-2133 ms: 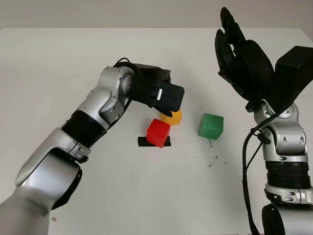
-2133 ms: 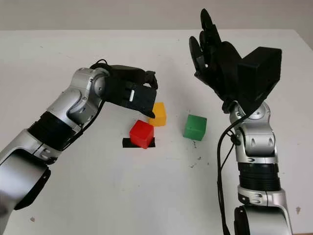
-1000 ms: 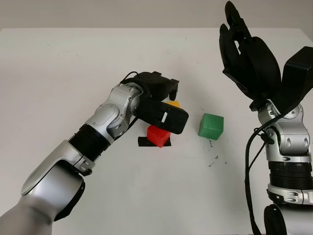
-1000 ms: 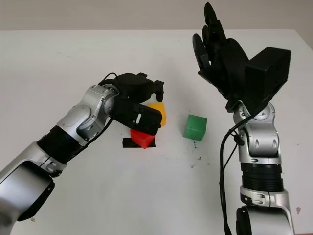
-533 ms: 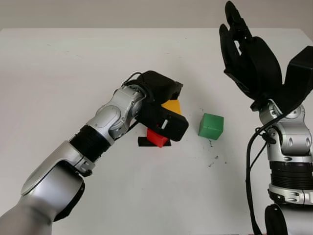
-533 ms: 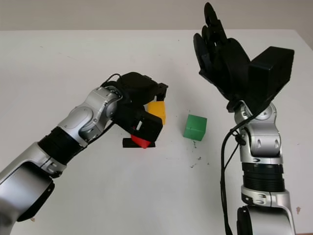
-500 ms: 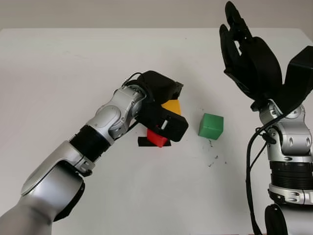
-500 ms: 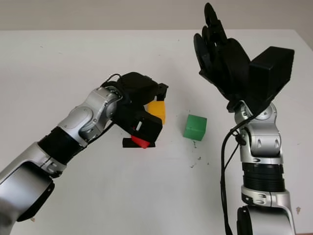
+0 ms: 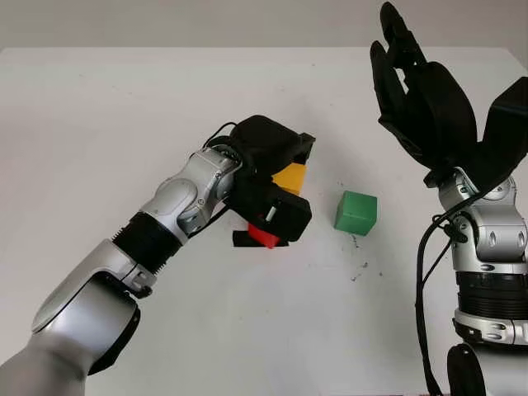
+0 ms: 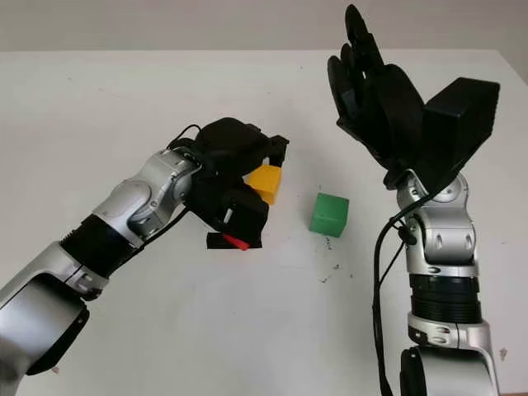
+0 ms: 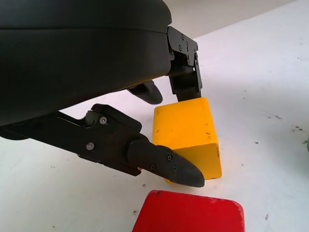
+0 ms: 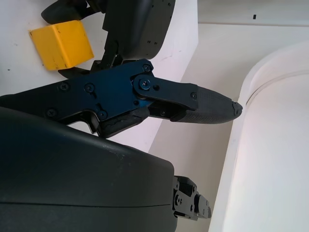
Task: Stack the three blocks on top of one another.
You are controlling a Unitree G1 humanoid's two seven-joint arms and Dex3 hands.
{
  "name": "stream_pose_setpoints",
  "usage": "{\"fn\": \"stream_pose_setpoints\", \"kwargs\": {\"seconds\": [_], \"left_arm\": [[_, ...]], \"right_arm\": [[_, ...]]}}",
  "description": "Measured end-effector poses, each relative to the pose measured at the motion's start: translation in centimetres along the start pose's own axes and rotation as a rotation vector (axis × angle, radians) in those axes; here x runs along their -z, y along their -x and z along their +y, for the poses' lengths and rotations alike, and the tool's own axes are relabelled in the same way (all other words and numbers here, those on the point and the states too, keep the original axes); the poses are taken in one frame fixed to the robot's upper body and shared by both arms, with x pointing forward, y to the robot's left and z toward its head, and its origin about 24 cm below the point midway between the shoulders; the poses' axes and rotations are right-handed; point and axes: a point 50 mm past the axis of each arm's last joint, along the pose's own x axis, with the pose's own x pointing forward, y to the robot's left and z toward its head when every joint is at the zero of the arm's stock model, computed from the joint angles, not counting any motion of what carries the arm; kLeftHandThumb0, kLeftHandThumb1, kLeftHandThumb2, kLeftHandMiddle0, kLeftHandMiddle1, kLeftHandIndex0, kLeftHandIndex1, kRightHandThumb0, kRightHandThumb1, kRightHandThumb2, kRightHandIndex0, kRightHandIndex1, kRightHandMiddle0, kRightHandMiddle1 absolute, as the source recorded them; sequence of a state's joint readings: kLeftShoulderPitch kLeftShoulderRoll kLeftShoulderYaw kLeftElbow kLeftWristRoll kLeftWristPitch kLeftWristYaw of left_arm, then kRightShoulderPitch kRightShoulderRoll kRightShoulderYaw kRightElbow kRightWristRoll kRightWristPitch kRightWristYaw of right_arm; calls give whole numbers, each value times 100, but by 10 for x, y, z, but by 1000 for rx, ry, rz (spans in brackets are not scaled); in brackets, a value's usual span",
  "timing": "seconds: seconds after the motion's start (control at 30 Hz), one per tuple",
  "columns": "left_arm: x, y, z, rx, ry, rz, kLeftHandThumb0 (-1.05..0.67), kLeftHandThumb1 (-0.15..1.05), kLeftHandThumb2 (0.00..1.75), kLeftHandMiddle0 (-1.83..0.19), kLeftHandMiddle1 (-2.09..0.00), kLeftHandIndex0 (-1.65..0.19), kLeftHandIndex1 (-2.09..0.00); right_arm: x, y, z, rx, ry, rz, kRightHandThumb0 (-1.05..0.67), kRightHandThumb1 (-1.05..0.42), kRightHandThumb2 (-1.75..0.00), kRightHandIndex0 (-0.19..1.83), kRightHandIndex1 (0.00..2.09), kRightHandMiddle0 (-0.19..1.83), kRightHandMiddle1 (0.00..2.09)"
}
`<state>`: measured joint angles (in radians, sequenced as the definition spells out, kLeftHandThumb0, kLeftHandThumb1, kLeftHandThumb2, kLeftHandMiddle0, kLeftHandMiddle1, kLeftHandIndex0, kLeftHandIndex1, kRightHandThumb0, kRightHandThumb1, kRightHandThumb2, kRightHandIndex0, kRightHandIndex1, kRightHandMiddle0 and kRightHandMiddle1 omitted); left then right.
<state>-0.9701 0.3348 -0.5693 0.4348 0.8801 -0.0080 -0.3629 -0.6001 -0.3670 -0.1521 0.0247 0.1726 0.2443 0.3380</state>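
Just behind the red block (image 9: 262, 236), your left robot hand (image 9: 276, 177) is pinching the yellow block (image 9: 289, 177); next you are moving it back and left.

Our head stereo pair looks forward-down at white table (image 9: 124, 124), slightly offset, same scene. Our wrist cameras sit close; both catch yellow block (image 11: 186, 130).
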Motion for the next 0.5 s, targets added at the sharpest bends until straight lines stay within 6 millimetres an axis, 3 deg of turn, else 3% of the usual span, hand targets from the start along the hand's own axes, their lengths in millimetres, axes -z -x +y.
{"fn": "stream_pose_setpoints", "kwargs": {"seconds": [0.07, 0.1, 0.17, 0.2, 0.23, 0.37, 0.5], "left_arm": [[1, 0, 2, 11, 14, -3, -34, 94, 5, -39, -21, -27, -148], [2, 0, 3, 16, 17, -3, -34, 94, 5, -35, -34, -24, -156], [4, 0, 5, 15, 26, -7, -37, 95, 5, -13, -87, -20, -167], [5, 1, 7, 9, 30, -10, -39, 95, 5, -2, -115, -19, -162], [7, 1, 10, -1, 29, -11, -41, 95, 5, 1, -122, -22, -159], [17, 6, 23, -40, 33, -8, -43, 96, 6, -7, -107, -38, -153], [28, 14, 38, -52, 44, 6, -43, 100, 6, -23, -55, -35, -147]], "right_arm": [[0, 0, 0, -1, 0, -1, -70, -105, -60, -19, 0, -19, 0], [0, 0, 0, -1, 0, -1, -69, -105, -60, -19, 0, -19, 0], [0, 0, 0, 0, 0, 0, -69, -105, -59, -19, 0, -19, 0], [0, 0, 0, 2, 0, 0, -69, -105, -59, -19, 0, -19, 0], [0, 0, 0, 2, 0, 0, -69, -105, -59, -19, 0, -19, 0], [0, 0, 0, 3, 0, 0, -68, -105, -60, -19, 0, -19, 0], [0, 0, 0, -3, -1, 0, -66, -105, -62, -19, 0, -19, 0]]}}
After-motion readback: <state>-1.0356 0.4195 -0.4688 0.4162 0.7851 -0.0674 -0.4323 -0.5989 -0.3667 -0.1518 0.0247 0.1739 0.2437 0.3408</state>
